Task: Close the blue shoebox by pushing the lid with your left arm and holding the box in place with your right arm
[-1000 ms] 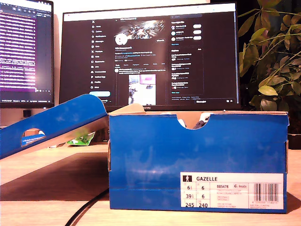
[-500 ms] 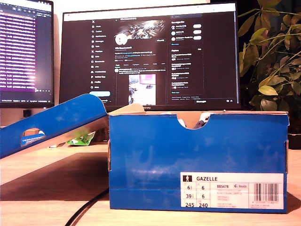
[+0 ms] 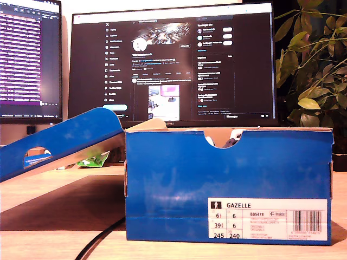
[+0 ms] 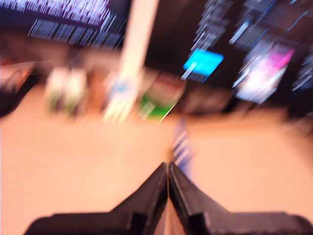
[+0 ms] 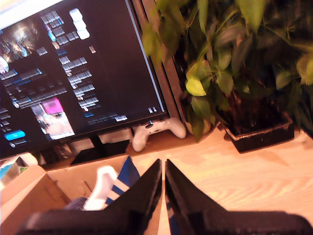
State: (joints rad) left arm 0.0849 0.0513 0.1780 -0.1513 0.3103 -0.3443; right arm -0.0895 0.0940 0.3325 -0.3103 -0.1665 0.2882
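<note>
The white label [image 3: 268, 219] on the blue shoebox [image 3: 217, 173], at the exterior view's lower right, reads "GAZELLE", with sizes 6, 39, 245, 240 and a barcode.

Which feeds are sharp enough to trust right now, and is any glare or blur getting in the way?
Exterior view: sharp, warm-lit, shoebox label readable, soft sheen on its blue front, monitors bright behind. First wrist view: heavily motion-blurred; only my first end effector, jaws together, reads clearly. Second wrist view: mostly crisp on the monitor and game controller, plant leaves slightly soft, my second end effector dark.

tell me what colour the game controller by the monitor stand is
White game controller, clearest in the second wrist view.
</note>
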